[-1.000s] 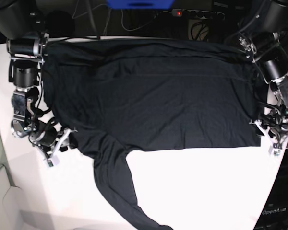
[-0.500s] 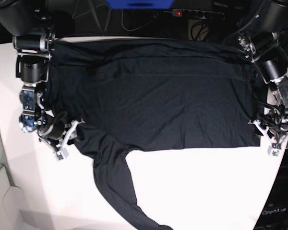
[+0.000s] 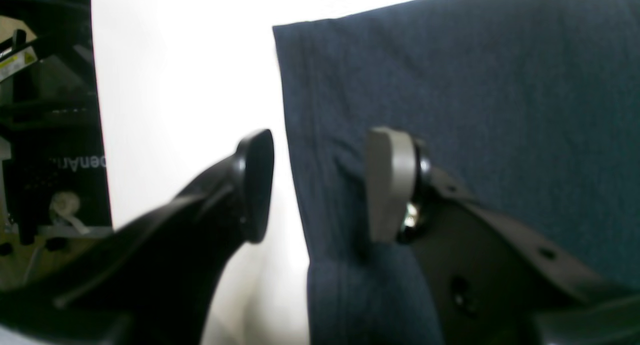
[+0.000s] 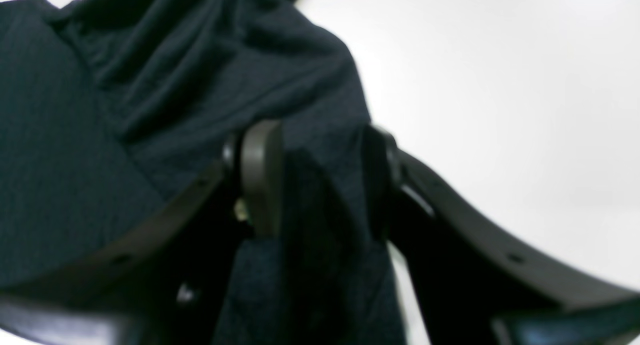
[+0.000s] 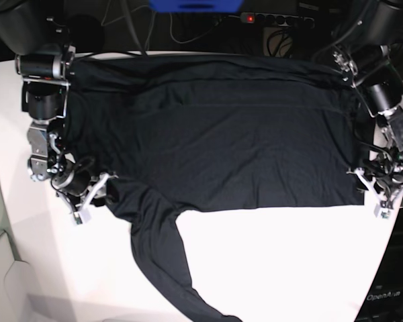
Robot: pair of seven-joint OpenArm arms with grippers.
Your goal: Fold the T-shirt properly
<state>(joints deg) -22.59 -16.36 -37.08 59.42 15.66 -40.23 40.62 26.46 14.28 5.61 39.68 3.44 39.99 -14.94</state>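
The dark T-shirt [image 5: 221, 134] lies spread on the white table [image 5: 275, 268], one long sleeve [image 5: 161, 268] trailing toward the front edge. My left gripper [image 5: 368, 193] is at the shirt's lower right corner. In the left wrist view it [image 3: 320, 185] is open and straddles the cloth's edge [image 3: 475, 85]: the grey pad [image 3: 387, 185] is over fabric, the black one [image 3: 255, 185] over bare table. My right gripper [image 5: 93, 196] is at the shirt's left side by the sleeve's root. In the right wrist view its jaws [image 4: 320, 180] stand apart with a bunched fold of fabric [image 4: 100, 110] between them.
A power strip [image 5: 275, 19] with a red light, cables and a blue object [image 5: 195, 5] sit behind the table's far edge. Both arms flank the shirt at the table's left and right sides. The bare white surface lies in front of the shirt's hem.
The right arm has shifted its gripper in toward the shirt's left side and slightly down. The left arm and the shirt's body have stayed still.
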